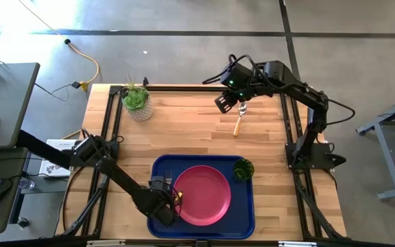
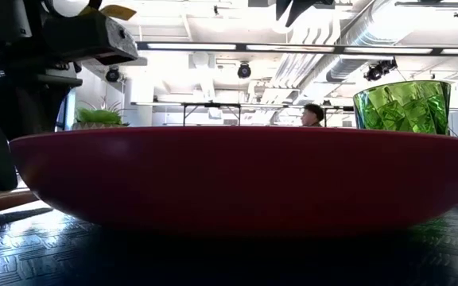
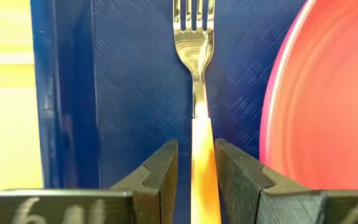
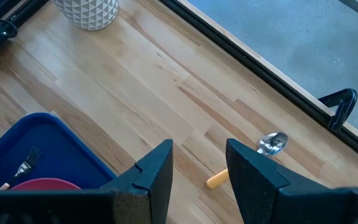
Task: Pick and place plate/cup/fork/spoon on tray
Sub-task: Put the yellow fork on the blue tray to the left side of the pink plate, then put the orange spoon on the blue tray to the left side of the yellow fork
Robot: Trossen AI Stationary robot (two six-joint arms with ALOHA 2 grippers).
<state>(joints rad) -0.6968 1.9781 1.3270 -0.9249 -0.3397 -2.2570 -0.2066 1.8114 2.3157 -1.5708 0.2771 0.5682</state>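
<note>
The dark blue tray (image 1: 242, 221) lies at the table's near edge. The pink-red plate (image 1: 203, 195) sits on it, and the green cup (image 1: 243, 169) stands in its far right corner. Left of the plate the fork (image 3: 194, 56) lies flat on the tray floor (image 3: 129, 81), tines toward the far edge. My left gripper (image 3: 196, 163) points down over the fork's orange handle, one finger on each side. It is open, and a strip of tray shows beside the handle. The spoon (image 1: 238, 118) lies on the bare wood at the far right. My right gripper (image 4: 199, 162) hangs open high above it.
A succulent in a pale pot (image 1: 138, 103) stands at the far left corner. Bare wood lies between the pot, the spoon and the tray. Black frame rails (image 1: 112, 116) run along the table's sides. A person (image 2: 314, 114) shows in the room beyond.
</note>
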